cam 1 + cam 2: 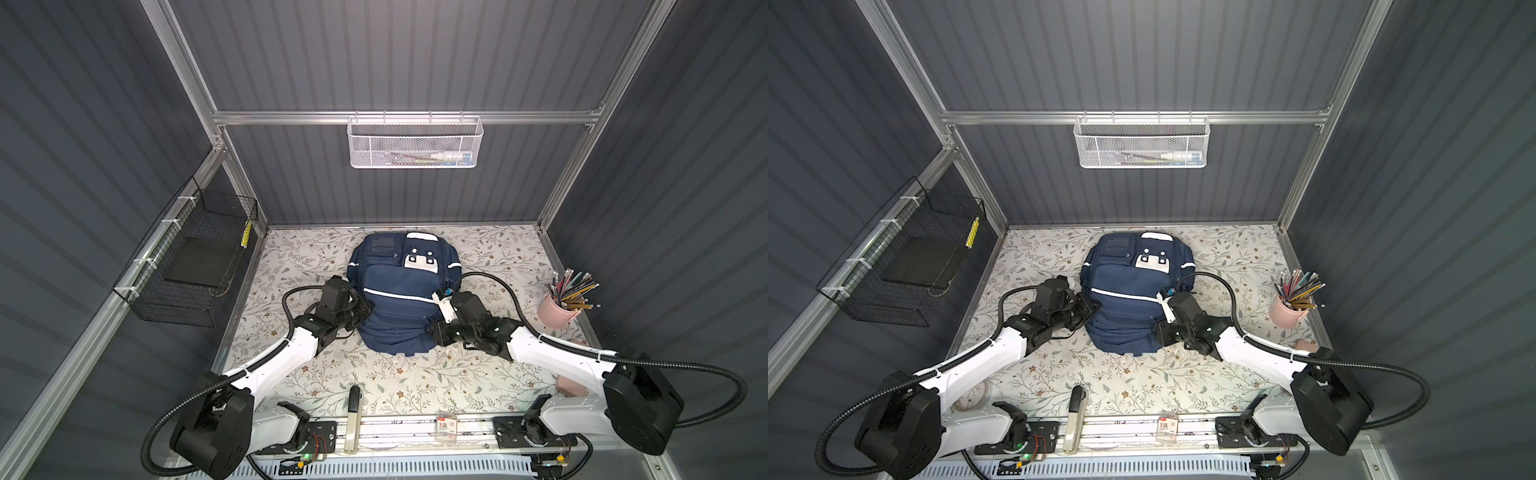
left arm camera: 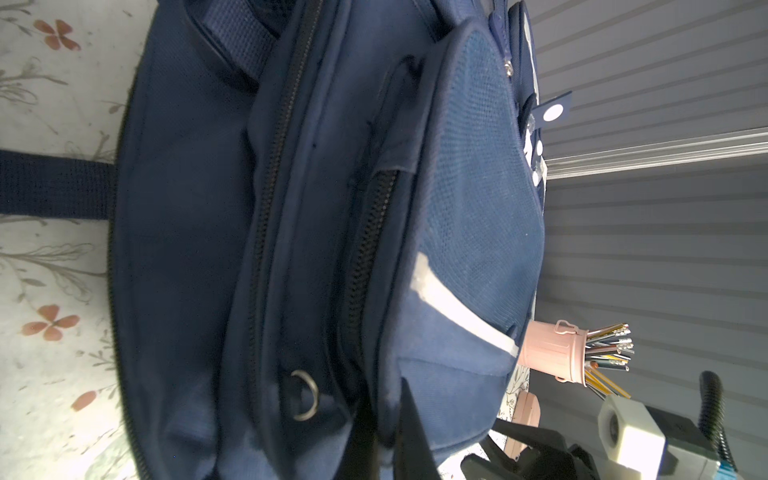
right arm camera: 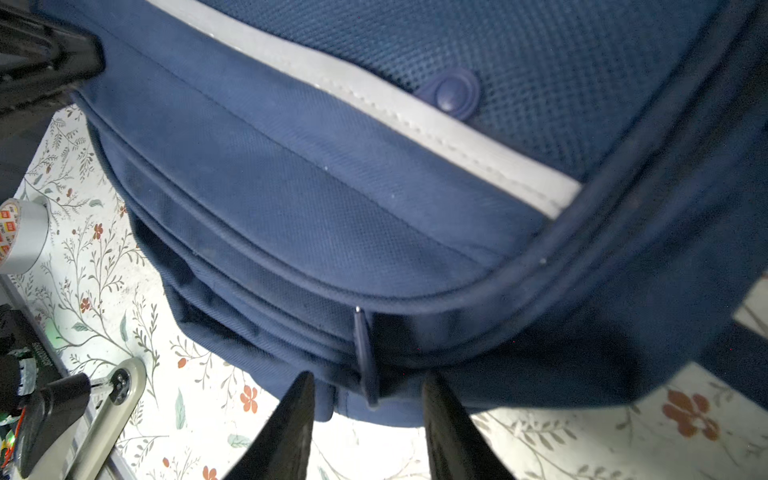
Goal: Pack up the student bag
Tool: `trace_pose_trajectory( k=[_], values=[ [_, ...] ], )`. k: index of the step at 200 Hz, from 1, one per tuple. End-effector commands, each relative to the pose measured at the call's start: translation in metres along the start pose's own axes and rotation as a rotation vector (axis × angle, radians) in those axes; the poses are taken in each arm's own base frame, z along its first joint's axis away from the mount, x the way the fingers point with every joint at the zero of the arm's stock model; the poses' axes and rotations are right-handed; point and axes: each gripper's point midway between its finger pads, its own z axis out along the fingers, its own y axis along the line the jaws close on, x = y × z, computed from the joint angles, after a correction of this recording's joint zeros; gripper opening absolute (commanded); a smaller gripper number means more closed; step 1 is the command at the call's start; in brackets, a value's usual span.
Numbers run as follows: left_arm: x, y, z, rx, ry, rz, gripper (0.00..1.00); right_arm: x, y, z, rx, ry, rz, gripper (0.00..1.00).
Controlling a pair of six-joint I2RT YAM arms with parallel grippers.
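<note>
The student bag (image 1: 395,299) (image 1: 1125,299), navy with white stripes and a white patch, lies flat in the middle of the floral table. My left gripper (image 1: 365,309) (image 1: 1094,307) is at its left side. The left wrist view shows the left gripper (image 2: 390,419) shut on a fold of the bag's fabric (image 2: 440,395) beside a zip. My right gripper (image 1: 432,330) (image 1: 1156,328) is at the bag's near right corner. The right wrist view shows the right gripper (image 3: 368,376) open, with a dark blue zip pull (image 3: 365,361) hanging between the fingers, untouched.
A pink cup of pencils (image 1: 555,309) stands at the right edge. A stapler (image 1: 353,415) and a small pack (image 1: 445,428) lie at the front. A tape roll (image 3: 20,232) sits front left. A white mesh basket (image 1: 415,143) hangs on the back wall and a black wire basket (image 1: 195,266) on the left wall.
</note>
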Motion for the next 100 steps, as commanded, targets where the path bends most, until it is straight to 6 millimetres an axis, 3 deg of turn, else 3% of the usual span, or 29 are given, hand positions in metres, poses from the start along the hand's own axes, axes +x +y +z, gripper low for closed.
trace_pose_trajectory(
  k=[1, 16, 39, 70, 100],
  values=[
    [-0.009, -0.019, -0.006, 0.066, -0.031, 0.015, 0.01, -0.015, 0.003, 0.000, 0.009, -0.035, -0.009, 0.44],
    [-0.009, -0.019, -0.006, 0.068, -0.031, 0.013, 0.01, -0.018, 0.006, 0.006, 0.011, -0.026, -0.020, 0.41],
    [-0.009, -0.020, -0.008, 0.071, -0.031, 0.011, 0.01, -0.015, -0.003, 0.020, 0.098, 0.031, -0.043, 0.18],
    [-0.010, -0.025, -0.011, 0.080, -0.031, 0.012, 0.00, -0.003, -0.011, 0.030, 0.140, 0.078, -0.046, 0.00],
    [-0.012, -0.023, -0.014, 0.070, -0.041, 0.011, 0.00, -0.004, -0.024, 0.019, 0.214, 0.059, -0.043, 0.00]
  ],
)
